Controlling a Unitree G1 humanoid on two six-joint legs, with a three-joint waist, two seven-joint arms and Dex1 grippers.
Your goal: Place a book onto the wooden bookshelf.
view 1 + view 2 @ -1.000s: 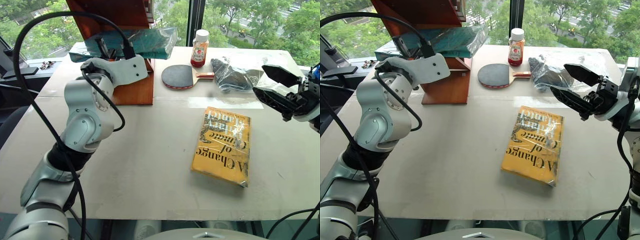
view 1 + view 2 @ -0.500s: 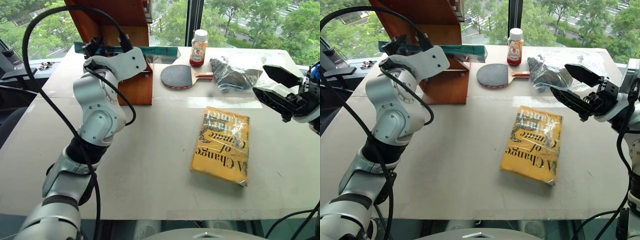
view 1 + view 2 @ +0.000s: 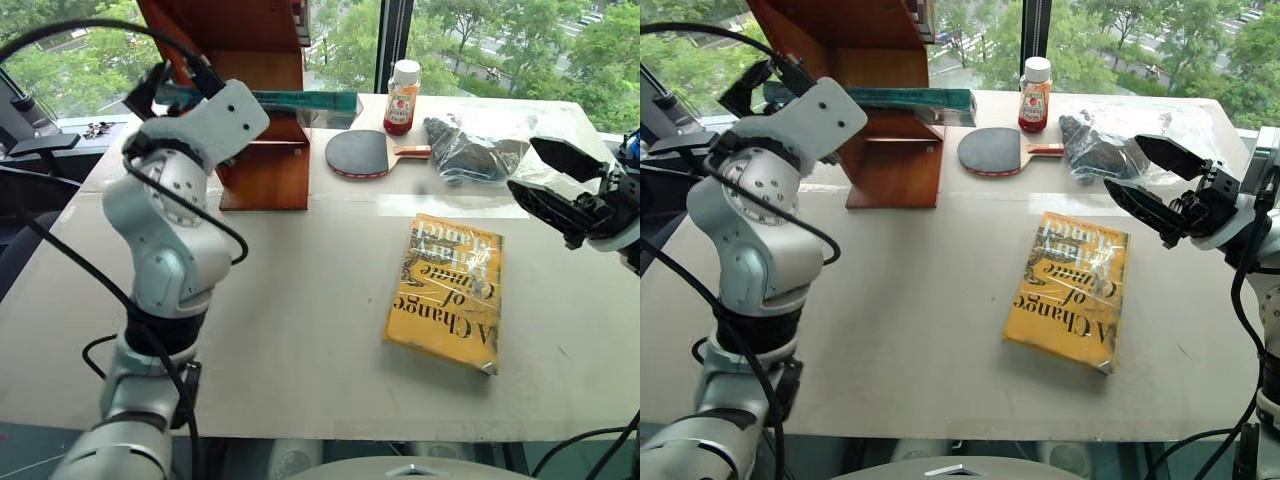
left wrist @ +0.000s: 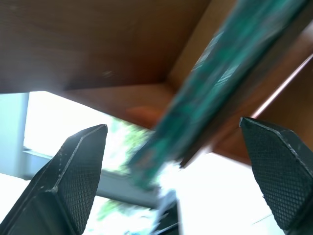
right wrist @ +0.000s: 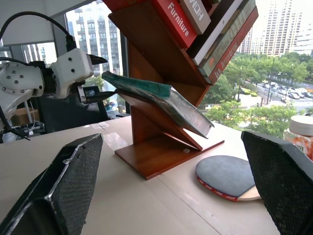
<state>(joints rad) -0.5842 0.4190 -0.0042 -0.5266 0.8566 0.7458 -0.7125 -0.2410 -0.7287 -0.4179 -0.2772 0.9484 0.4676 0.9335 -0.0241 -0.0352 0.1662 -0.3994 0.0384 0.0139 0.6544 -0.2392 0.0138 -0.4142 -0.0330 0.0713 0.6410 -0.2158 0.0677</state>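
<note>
The book [image 5: 161,100] lies on the slanted board of the wooden bookshelf [image 3: 262,165], one end overhanging. Stiff, light and slick in its plastic wrap, it is best pinched by the spine edge. The left gripper [image 4: 178,181] and right gripper [image 3: 553,175] both gape empty. A paddle [image 3: 360,153], bottle [image 3: 401,97], dark bag [image 3: 466,146] and yellow book [image 3: 445,290] lie nearby, none blocking

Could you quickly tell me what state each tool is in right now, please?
Left tool: open, holding nothing; the teal book lies on the wooden bookshelf, between its fingers.
Right tool: open, empty.
</note>
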